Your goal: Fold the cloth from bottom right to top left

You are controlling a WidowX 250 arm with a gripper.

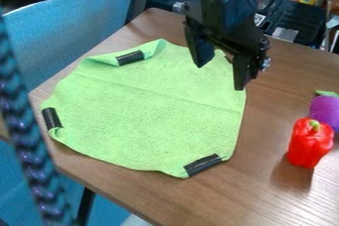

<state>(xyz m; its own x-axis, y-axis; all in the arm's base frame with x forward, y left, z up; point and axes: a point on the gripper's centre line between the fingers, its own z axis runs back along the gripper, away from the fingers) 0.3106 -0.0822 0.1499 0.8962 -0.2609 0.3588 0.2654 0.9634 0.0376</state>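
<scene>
Cloth (pixel 152 106) lies spread on the bench (pixel 265 190), its crease slanting from upper left to lower right; you can't pick out a clear long axis. Above its upper right part hangs your pincer (pixel 220 77), fingers wide apart, hiding some of that edge. You can't tell whether they touch the cloth. The purple toy (pixel 325 109) is cut off at right.

A matt, slightly rough, towel-like fabric was seen in the green cloth (pixel 152 106), with smooth black tape-like strips (pixel 202 164) at its edges. Smooth wood grain with a faint sheen was shown by the counter (pixel 278 190), and a glossy, plastic-like skin by the red pepper (pixel 307 145).
</scene>
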